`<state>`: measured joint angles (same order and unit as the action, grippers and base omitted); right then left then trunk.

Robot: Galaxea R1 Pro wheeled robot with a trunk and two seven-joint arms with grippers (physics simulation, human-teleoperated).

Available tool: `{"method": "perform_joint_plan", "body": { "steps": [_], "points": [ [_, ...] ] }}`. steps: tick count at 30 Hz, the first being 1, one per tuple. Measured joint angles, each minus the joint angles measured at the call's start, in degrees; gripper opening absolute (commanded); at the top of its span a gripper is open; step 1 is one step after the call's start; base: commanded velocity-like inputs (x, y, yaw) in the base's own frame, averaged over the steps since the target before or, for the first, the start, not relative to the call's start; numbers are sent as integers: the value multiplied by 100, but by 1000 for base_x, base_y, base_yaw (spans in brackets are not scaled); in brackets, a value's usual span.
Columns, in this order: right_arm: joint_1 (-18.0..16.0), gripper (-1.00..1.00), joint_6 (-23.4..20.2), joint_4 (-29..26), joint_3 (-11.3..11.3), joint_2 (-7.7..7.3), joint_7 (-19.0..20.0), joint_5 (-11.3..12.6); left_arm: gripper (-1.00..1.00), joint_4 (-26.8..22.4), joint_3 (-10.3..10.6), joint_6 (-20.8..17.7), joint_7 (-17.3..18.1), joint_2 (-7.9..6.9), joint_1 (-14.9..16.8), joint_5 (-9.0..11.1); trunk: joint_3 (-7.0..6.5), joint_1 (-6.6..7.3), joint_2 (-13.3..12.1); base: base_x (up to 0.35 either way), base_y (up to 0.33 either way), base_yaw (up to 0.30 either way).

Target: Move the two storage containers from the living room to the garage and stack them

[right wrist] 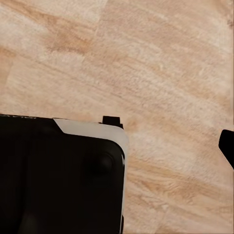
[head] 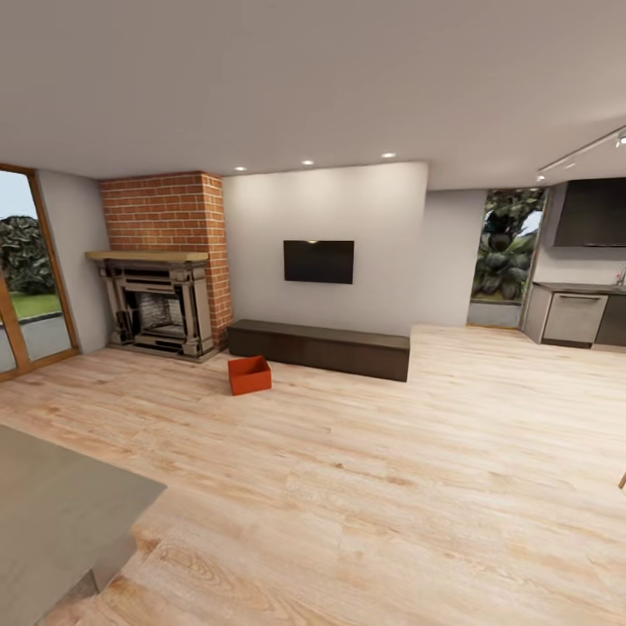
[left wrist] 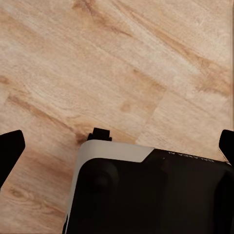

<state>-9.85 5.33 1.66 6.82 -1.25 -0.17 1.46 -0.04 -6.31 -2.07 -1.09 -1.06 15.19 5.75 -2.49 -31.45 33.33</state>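
I am in the living room, and the garage is out of view. One orange-red storage container (head: 249, 375) sits on the light wood floor (head: 391, 469), across the room from me. It is just in front of the left end of the long dark bench (head: 320, 348). In the left wrist view my left gripper (left wrist: 118, 146) is open and empty above the planks, with a dark fingertip (left wrist: 9, 151) at each side edge. In the right wrist view my right gripper (right wrist: 118, 146) shows one fingertip (right wrist: 227, 146) at the frame's edge, spread wide. Both wrist views look down past my own black and white base (left wrist: 146, 195).
A brick chimney (head: 169, 213) with a fireplace (head: 159, 309) stands at the back left, beside a glass door (head: 26, 278). A black TV (head: 318, 261) hangs above the bench. A grey slab (head: 61, 513) lies close at my lower left. Kitchen cabinets (head: 578, 317) are far right.
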Motion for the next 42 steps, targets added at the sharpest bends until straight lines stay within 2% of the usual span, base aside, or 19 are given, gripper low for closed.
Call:
{"method": "perform_joint_plan", "body": {
  "steps": [42],
  "points": [
    [-2,100,-45,0,-21,-60,-7,29,100,5,1,-51,61,-13,0,-10,0,0,0,324,0,0]
  ]
}}
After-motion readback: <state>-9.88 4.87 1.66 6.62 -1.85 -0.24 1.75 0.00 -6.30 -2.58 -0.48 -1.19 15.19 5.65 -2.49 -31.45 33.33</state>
